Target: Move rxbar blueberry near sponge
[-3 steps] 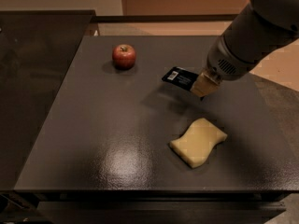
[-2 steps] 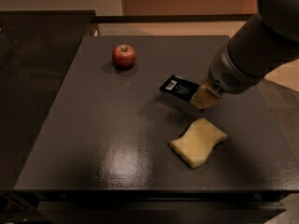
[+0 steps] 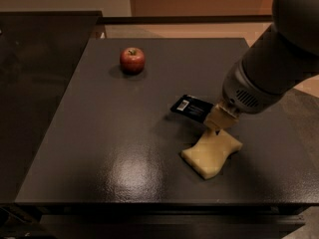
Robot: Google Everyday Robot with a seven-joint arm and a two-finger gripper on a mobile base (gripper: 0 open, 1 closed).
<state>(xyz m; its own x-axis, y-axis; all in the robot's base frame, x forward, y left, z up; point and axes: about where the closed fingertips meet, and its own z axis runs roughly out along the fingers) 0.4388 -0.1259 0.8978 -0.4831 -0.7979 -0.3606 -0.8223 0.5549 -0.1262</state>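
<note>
The rxbar blueberry [image 3: 192,107] is a flat dark bar with a small white label, at my gripper [image 3: 215,119] just above the table. My gripper comes in from the right and is opening at the bar's right end. The sponge [image 3: 211,153] is pale yellow with wavy sides and lies on the table just below and in front of the bar. My gripper's tip hangs over the sponge's far edge. My grey arm [image 3: 279,59] covers the table's right side.
A red apple [image 3: 132,60] stands at the far left of the dark table [image 3: 99,133]. A darker counter [image 3: 40,59] adjoins on the left. The table's front edge runs along the bottom of the view.
My gripper has carried the bar toward the front, from just right of the table's middle to a spot just behind the sponge. The apple and sponge have not moved.
</note>
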